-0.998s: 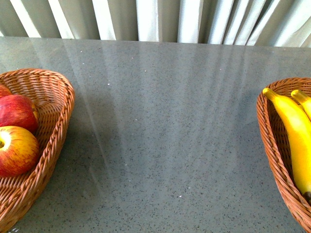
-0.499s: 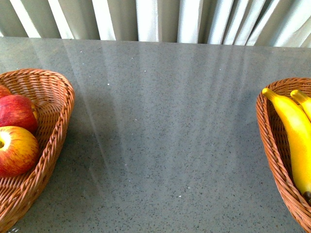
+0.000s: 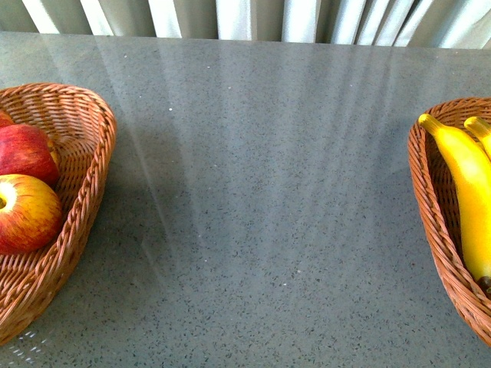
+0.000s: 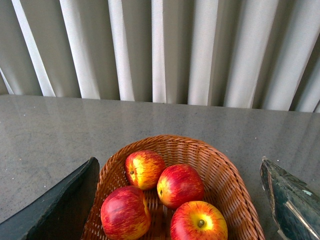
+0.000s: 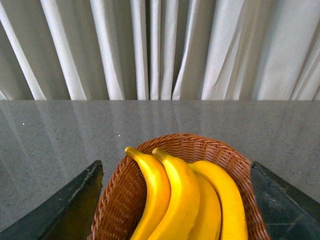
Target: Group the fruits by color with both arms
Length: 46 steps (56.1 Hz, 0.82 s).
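Apples (image 4: 165,195) fill our left basket (image 4: 235,185) and bananas (image 5: 185,200), long axes running near to far, our right basket (image 5: 115,200), each directly below its own spread, empty end effector, left (image 4: 180,200) and right (image 5: 175,200).

Four round red-and-yellow apples (image 4: 180,185), four long yellow bananas (image 5: 182,200), two woven brown wicker baskets (image 3: 92,138).

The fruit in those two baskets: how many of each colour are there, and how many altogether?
Round red apples streaked with yellow, in the left woven wicker basket: 4
Long curved yellow bananas, in the right woven wicker basket: 4 that show
Total: 8 fruits
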Available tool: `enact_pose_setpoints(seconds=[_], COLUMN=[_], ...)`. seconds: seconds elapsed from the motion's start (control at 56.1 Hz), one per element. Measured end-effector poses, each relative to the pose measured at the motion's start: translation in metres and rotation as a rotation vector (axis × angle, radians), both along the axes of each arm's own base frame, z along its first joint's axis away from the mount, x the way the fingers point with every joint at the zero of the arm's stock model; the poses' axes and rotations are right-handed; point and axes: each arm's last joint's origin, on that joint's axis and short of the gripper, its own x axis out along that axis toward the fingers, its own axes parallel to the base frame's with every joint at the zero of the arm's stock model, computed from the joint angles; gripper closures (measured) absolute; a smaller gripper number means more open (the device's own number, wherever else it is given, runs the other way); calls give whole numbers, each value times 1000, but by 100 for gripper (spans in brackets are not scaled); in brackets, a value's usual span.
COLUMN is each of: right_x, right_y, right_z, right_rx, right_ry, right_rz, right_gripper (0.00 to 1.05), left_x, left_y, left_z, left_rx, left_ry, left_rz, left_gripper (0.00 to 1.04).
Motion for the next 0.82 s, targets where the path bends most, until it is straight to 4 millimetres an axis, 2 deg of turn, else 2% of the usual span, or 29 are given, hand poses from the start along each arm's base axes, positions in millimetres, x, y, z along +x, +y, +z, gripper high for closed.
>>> enact_pose_setpoints(seconds=[0.036, 0.82], right_x=[0, 0], right_y=[0, 0], right_z=[0, 0], right_rx=[1, 0], right_ry=[0, 0], right_rz=[0, 0], right_gripper=[8, 9], left_x=[0, 0], left_y=[0, 0], left_z=[0, 0], left_rx=[0, 0], left_ry=[0, 0], left_rz=[0, 0], left_gripper=[9, 9])
